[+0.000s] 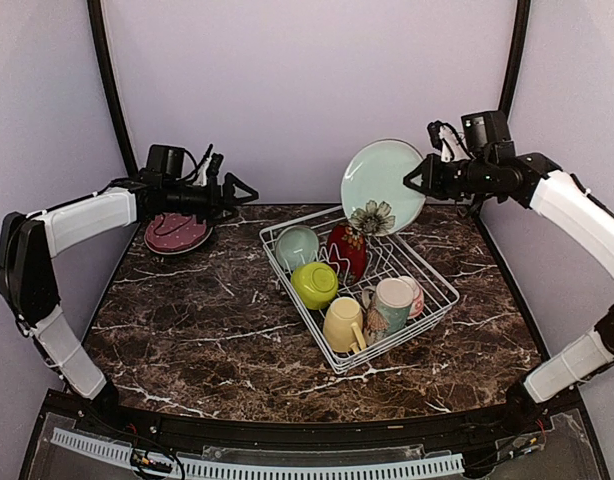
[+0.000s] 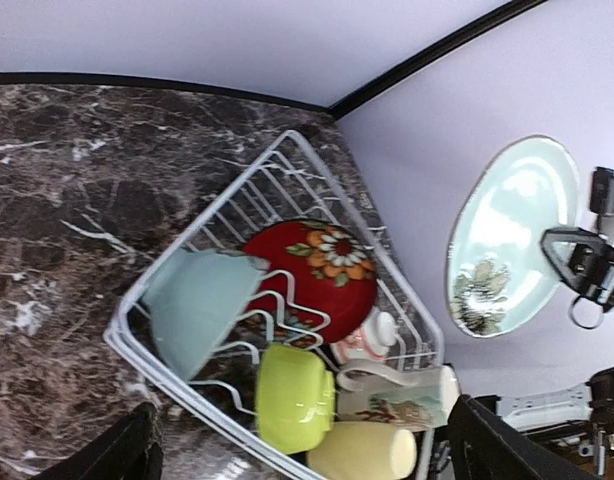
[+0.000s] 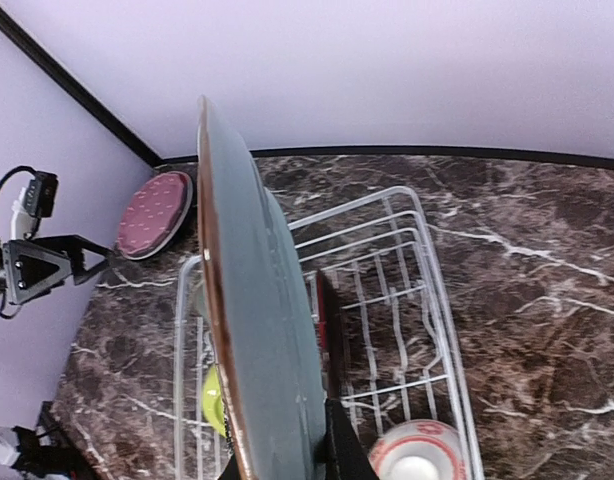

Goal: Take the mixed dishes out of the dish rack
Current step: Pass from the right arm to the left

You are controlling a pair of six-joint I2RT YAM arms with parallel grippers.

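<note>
- The right gripper (image 1: 419,181) is clenched on the right rim of the green plate (image 1: 381,186), holding it in the air above the far right corner of the rack (image 1: 427,262), near the far edge of the worktop (image 1: 187,320).
- The green plate is likely stiff glazed ceramic: brittle, slick and fairly heavy for a rim pinch. With the hold at one side, its weight hangs off the gripper and it could swivel or slip.
- The rim is the only place to take it. A deeper bite, with the pads well onto the flat, would probably be safer.
- The green plate stands on edge. Its face is turned toward the near left and its flower print is at the bottom. The right wrist view sees it edge-on, so its flat runs along the gripper's line.
- The left gripper (image 1: 237,189) is released, jaws spread wide, near the pink plate (image 1: 177,232), which lies flat in the far left corner.
- In the rack sit a teal bowl (image 1: 297,246), red bowl (image 1: 347,252), lime bowl (image 1: 314,284), yellow mug (image 1: 343,324) and patterned mug (image 1: 391,306).
</note>
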